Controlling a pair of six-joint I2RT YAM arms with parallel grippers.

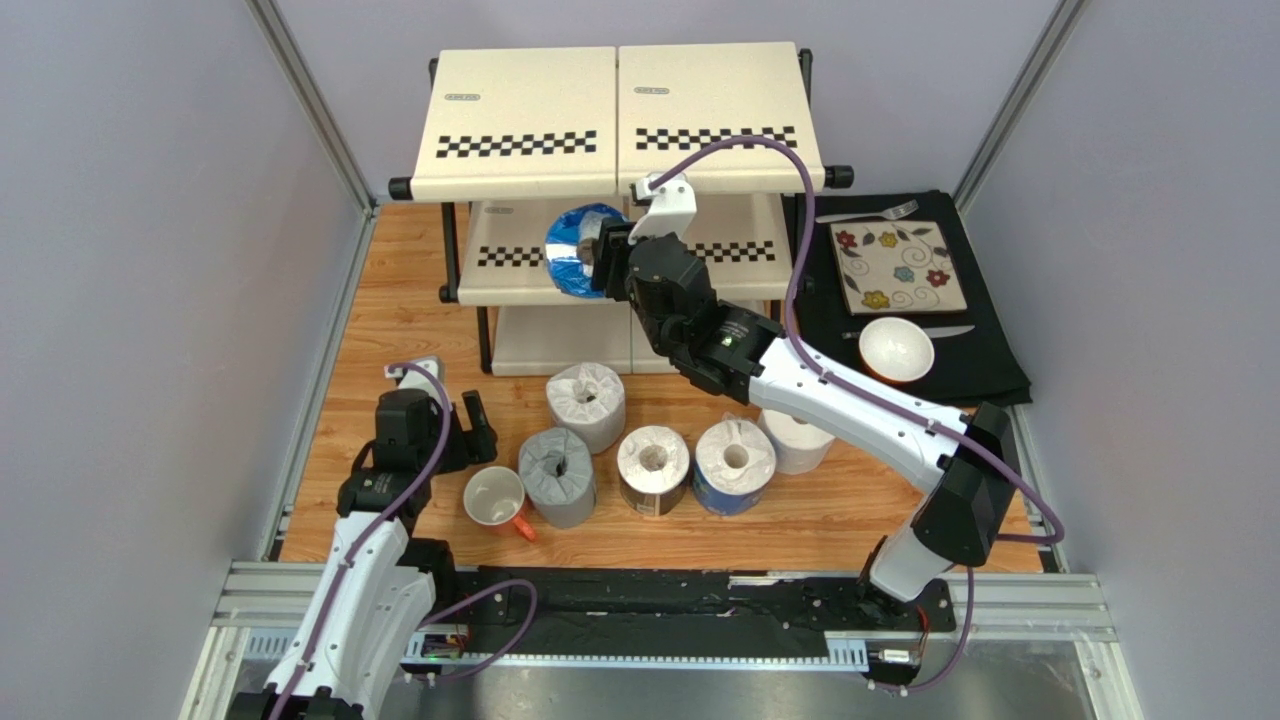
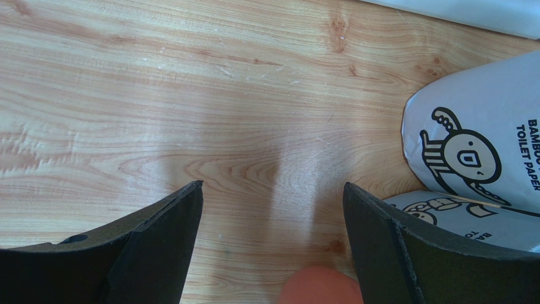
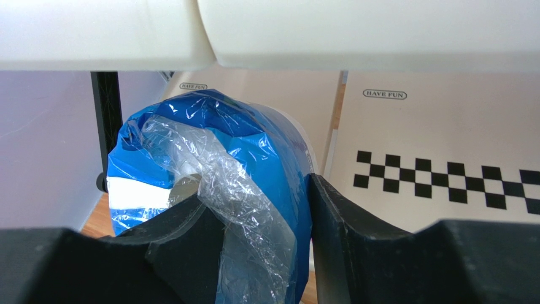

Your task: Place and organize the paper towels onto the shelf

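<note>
My right gripper (image 1: pixel 606 258) is shut on a blue-wrapped paper towel roll (image 1: pixel 576 249) and holds it on its side at the left of the shelf's (image 1: pixel 519 105) middle tier. In the right wrist view the fingers (image 3: pixel 355 240) pinch the blue roll (image 3: pixel 253 152) through its crinkled wrap, over the cream checkered panel (image 3: pixel 443 126). Several rolls stand on the table: white (image 1: pixel 586 402), grey (image 1: pixel 558 473), dark-wrapped (image 1: pixel 654 468), blue-printed (image 1: pixel 735 462) and white (image 1: pixel 800 438). My left gripper (image 1: pixel 478 432) is open and empty above bare wood (image 2: pixel 272 185), left of the grey roll (image 2: pixel 469 145).
A white mug (image 1: pixel 496 498) with an orange handle (image 2: pixel 320 288) stands just in front of my left gripper. A black mat (image 1: pixel 984 353) with a floral tile (image 1: pixel 894 267), a white bowl (image 1: pixel 896 350) and cutlery lies at the right. Grey walls close in both sides.
</note>
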